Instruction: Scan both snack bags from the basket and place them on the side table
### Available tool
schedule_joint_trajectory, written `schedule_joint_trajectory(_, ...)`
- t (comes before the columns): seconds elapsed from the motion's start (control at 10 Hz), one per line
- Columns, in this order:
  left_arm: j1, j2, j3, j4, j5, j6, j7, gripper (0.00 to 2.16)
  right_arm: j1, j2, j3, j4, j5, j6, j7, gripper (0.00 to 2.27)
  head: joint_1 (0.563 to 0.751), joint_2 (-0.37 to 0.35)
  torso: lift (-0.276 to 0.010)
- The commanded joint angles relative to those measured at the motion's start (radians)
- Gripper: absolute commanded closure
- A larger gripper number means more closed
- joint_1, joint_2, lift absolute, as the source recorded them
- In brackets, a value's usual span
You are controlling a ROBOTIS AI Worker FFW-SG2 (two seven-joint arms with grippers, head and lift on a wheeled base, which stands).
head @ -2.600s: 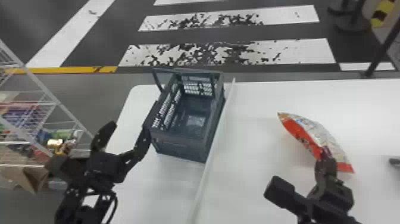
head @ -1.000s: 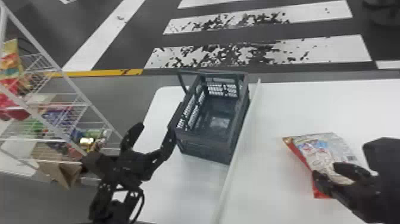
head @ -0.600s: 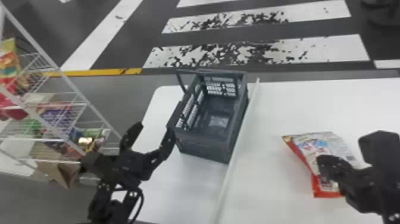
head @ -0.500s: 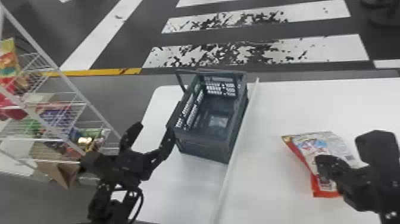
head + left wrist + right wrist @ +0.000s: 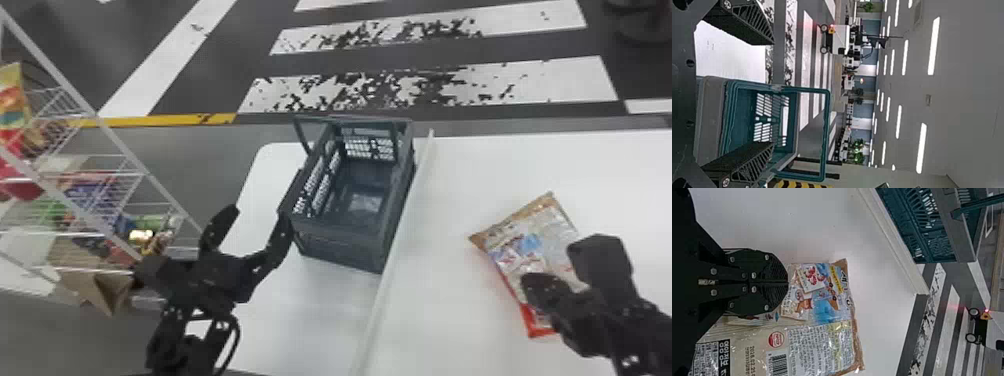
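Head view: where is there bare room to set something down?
Bare tabletop: between the white strip and the snack bag; left of the strip, nearer the robot than the basket. Crowded: at the bag, by the right gripper, and at the basket's left side, by the left gripper.

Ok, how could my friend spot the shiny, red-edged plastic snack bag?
Find the long white table, then its thin white raised strip. Right of that strip lies the flat, shiny snack bag, beige with blue patches. Unlike the dark, boxy plastic basket, it's colourful and floppy-looking, and the robot's black right hand partly covers it.
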Motion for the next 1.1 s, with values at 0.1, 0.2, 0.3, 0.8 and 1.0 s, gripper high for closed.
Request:
schedule_joint_trajectory(0.1, 0.000, 0.000, 0.000, 0.001, 0.000, 0.000, 0.000, 0.09, -0.014, 0.002, 0.000, 0.081, 0.002, -0.058, -0.007, 2.26, 0.695, 0.282, -0.075)
schedule_joint_trajectory(0.2, 0.000, 0.000, 0.000, 0.001, 0.002, 0.000, 0.000, 0.09, -0.011, 0.000, 0.000, 0.073, -0.001, -0.061, -0.007, 2.26, 0.695, 0.283, -0.075)
schedule_joint_trajectory(0.3, 0.000, -0.002, 0.000, 0.001, 0.000, 0.000, 0.000, 0.09, 0.010, 0.002, -0.002, 0.016, -0.018, -0.061, -0.007, 2.26, 0.695, 0.285, -0.075)
schedule_joint_trajectory(0.8, 0.002, -0.002, 0.000, 0.001, 0.000, 0.000, 0.000, 0.09, 0.050, 0.002, -0.083, -0.135, -0.075, -0.073, -0.036, 2.26, 0.695, 0.269, -0.075)
schedule_joint_trajectory(1.0, 0.000, 0.000, 0.000, 0.001, 0.000, 0.000, -0.002, 0.09, 0.055, 0.002, -0.109, -0.108, -0.081, -0.095, -0.015, 2.26, 0.695, 0.234, -0.075)
